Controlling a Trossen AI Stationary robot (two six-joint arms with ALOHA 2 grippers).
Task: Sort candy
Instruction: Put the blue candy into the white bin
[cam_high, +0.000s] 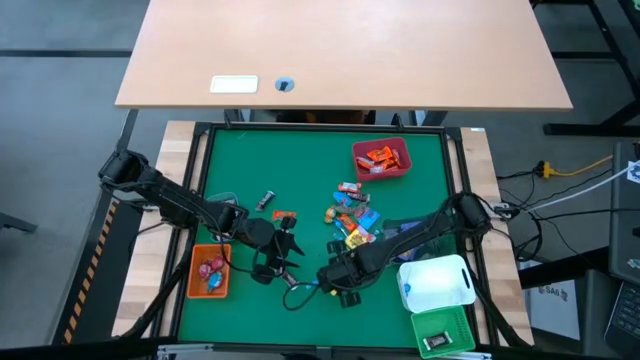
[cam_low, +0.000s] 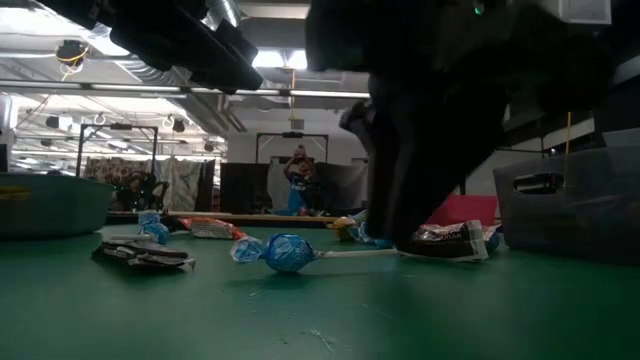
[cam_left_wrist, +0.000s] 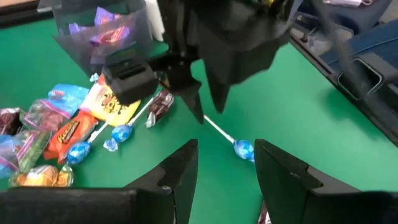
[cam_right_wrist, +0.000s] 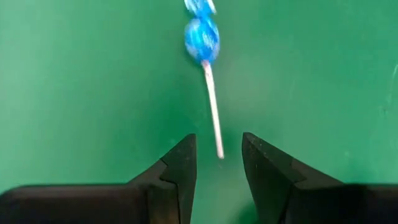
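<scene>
Because the blue lollipop (cam_right_wrist: 201, 38) lies flat on the green mat (cam_high: 240, 160) near its front edge, with the white stick running straight from the wrapped head toward the right gripper (cam_right_wrist: 219, 165), the coming move turns on that line: the stick's free end sits just ahead of the gap between the two dark fingers, which stand parted and hold nothing. The left gripper (cam_left_wrist: 227, 163) faces the same sweet from the other side, its fingers also apart and empty, and the head lies between them in its own view but a little farther off. In my judgement the right gripper is the nearer, and it lines up with the stick lengthwise, so it would need to advance along that axis or turn across it to pinch. Some of the remaining candy (cam_high: 350, 222) lies heaped toward the mat's middle, apart from this piece.
</scene>
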